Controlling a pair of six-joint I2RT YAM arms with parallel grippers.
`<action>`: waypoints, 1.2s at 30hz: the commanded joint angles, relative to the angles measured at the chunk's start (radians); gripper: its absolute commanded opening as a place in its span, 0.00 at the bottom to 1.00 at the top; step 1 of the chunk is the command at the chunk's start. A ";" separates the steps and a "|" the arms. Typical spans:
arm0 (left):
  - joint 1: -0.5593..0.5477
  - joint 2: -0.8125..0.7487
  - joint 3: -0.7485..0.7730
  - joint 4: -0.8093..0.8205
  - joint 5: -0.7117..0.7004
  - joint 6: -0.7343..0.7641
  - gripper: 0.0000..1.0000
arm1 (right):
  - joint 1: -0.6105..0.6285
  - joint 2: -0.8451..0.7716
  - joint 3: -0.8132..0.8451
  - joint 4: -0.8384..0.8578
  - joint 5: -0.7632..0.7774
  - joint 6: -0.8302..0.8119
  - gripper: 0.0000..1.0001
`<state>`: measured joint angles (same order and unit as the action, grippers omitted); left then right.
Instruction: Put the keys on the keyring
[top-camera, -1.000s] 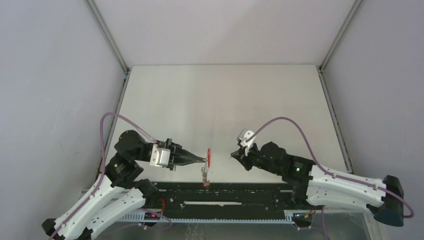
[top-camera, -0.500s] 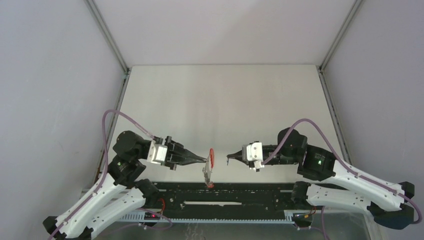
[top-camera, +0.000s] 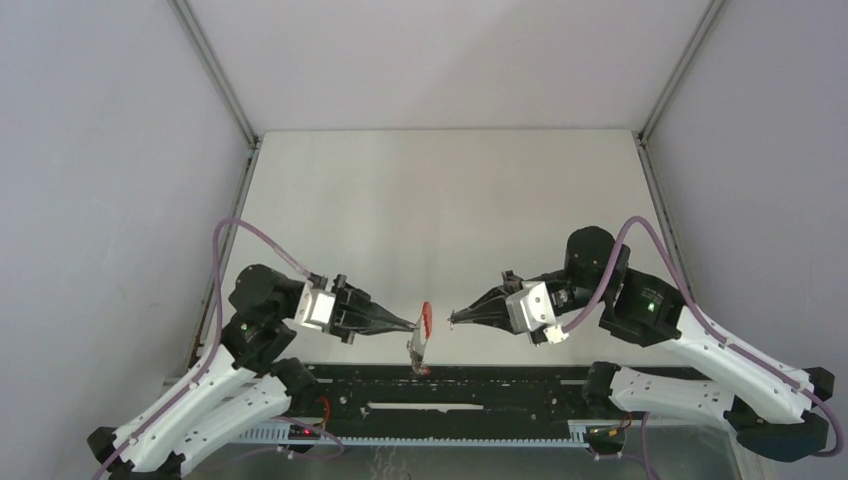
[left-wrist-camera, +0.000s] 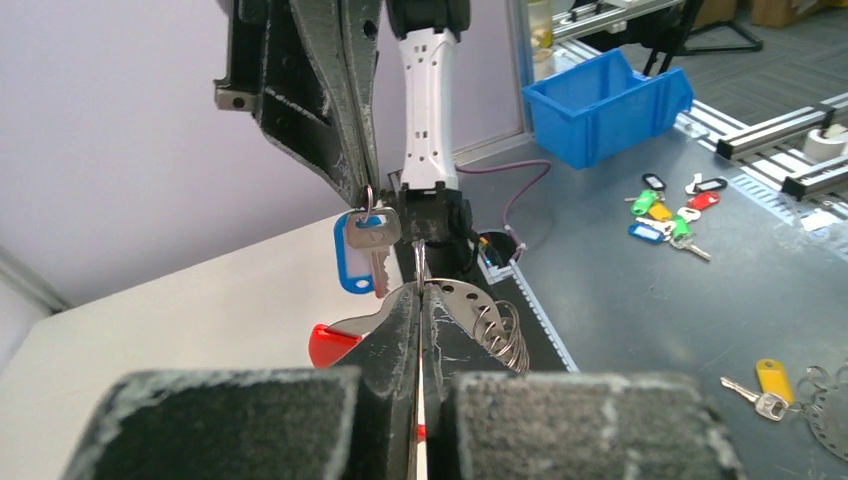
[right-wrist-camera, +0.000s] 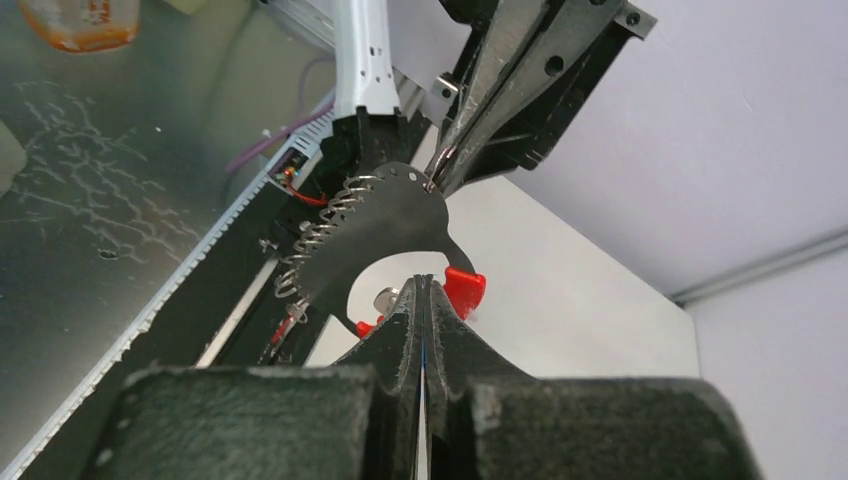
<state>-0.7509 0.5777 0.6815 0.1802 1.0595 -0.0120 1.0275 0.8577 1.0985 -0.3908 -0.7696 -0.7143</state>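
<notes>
My left gripper (top-camera: 412, 322) is shut on the keyring (top-camera: 424, 330), held on edge above the table's near edge. In the left wrist view its perforated silver plate (left-wrist-camera: 462, 298), wire rings (left-wrist-camera: 508, 338) and red band (left-wrist-camera: 333, 345) show past my shut jaws. A small red and silver piece (top-camera: 420, 368) hangs under the keyring. My right gripper (top-camera: 452, 320) points left at the keyring, a short gap away, and is shut on the blue-tagged key (left-wrist-camera: 358, 250), which dangles from its fingertips (left-wrist-camera: 360, 185). In the right wrist view the keyring (right-wrist-camera: 372, 232) hangs just beyond my shut jaws.
A black rail (top-camera: 460, 385) runs along the table's near edge under both grippers. Grey walls enclose the table on three sides. Outside, a blue bin (left-wrist-camera: 610, 105) and several spare tagged keys (left-wrist-camera: 670, 215) lie on a grey bench.
The right arm has swung up and round, so its gripper now points left at the keyring. The left gripper and keyring have shifted slightly.
</notes>
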 joint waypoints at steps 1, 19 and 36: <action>-0.027 0.023 0.026 0.079 0.059 -0.028 0.00 | -0.006 0.006 0.056 0.008 -0.125 -0.034 0.00; -0.098 0.170 0.156 0.014 0.242 0.217 0.00 | 0.101 0.057 0.169 -0.138 -0.086 -0.179 0.00; -0.103 0.216 0.230 -0.208 0.225 0.399 0.00 | 0.201 0.105 0.228 -0.215 0.053 -0.250 0.00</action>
<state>-0.8452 0.7986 0.8551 -0.0013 1.2938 0.3553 1.1954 0.9565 1.2953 -0.5957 -0.7803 -0.9363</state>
